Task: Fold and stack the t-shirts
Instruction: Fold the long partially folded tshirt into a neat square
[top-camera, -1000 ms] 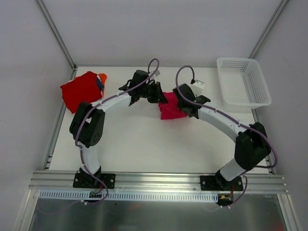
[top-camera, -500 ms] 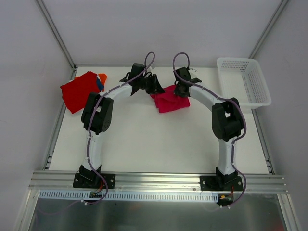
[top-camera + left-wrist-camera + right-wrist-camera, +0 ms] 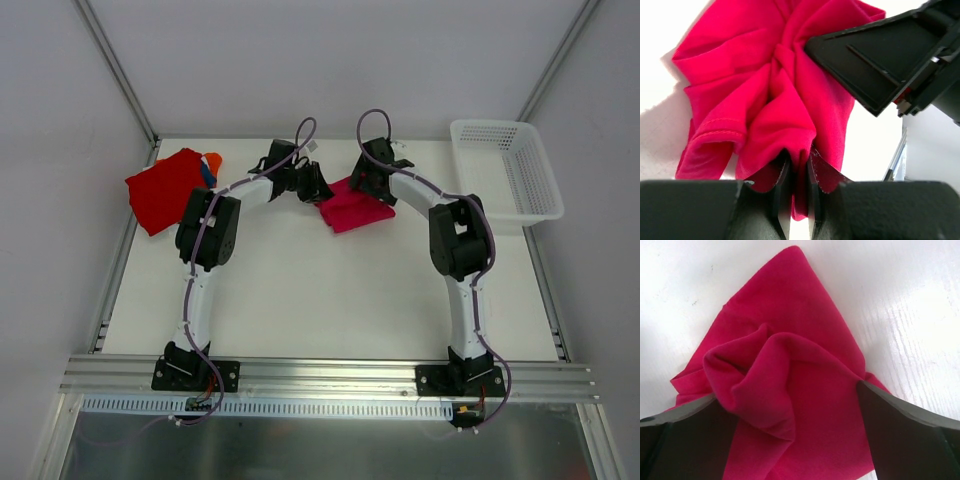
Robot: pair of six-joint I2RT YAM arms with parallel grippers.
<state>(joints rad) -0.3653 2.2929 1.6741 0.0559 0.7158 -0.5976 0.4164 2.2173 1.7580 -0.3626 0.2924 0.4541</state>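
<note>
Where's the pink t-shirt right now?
In the top view, the pink t-shirt lies near the table's far edge, between the left gripper and right gripper.

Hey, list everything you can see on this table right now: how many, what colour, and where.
pink shirt: one, magenta-pink, crumpled at the far middle
red shirt: one, red, far left corner
orange cloth: one scrap, orange, at the red shirt's right edge
blue cloth: one sliver, blue, beside the orange
basket: one, white mesh, far right corner
table: one, white
left gripper: one, black, shut on the pink shirt
right gripper: one, black, open over the pink shirt
</note>
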